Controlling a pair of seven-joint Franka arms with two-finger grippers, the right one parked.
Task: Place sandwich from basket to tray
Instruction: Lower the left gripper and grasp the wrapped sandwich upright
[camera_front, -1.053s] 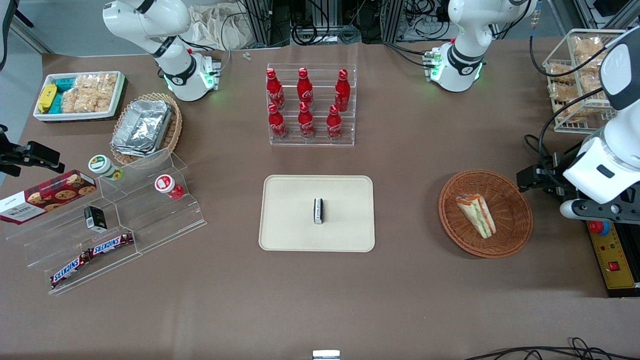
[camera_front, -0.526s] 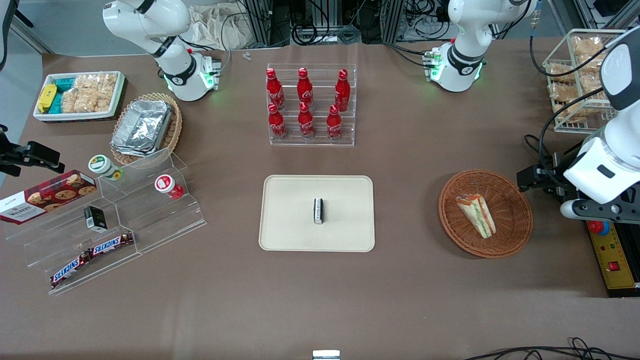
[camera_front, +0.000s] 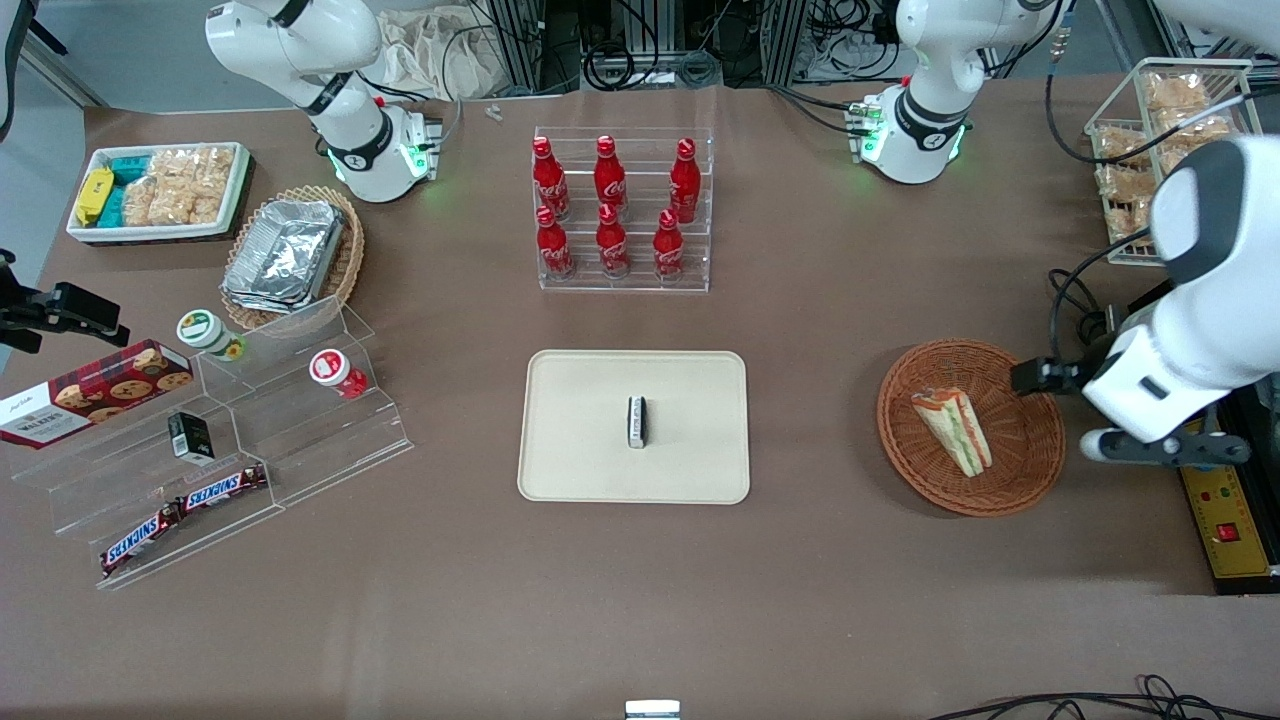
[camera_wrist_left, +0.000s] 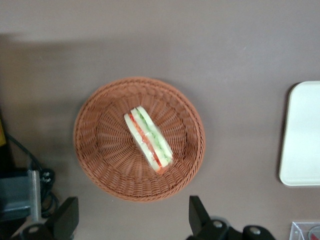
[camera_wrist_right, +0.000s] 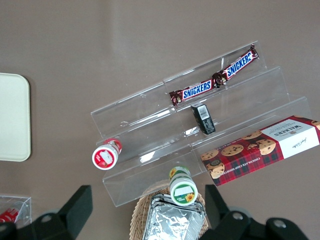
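The sandwich (camera_wrist_left: 148, 139) lies on its side at the centre of the basket (camera_wrist_left: 102, 170), long axis diagonal across the weave. The gripper (camera_wrist_left: 134, 222) hangs above the basket rim at the working arm's end of the table, fingers (camera_wrist_left: 198, 214) spread wide and empty, apart from the sandwich. Judgement: the fingers must straddle the sandwich across its short axis. The tray (camera_front: 580, 440) lies well apart toward the parked arm, bare table between; a small dark object (camera_front: 636, 421) stands at its centre.

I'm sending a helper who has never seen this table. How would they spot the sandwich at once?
Find the round reddish-brown wicker basket at the working arm's end of the table, with the gripper open above it. Inside lies the sandwich, the only wedge of pale bread with green and orange filling.
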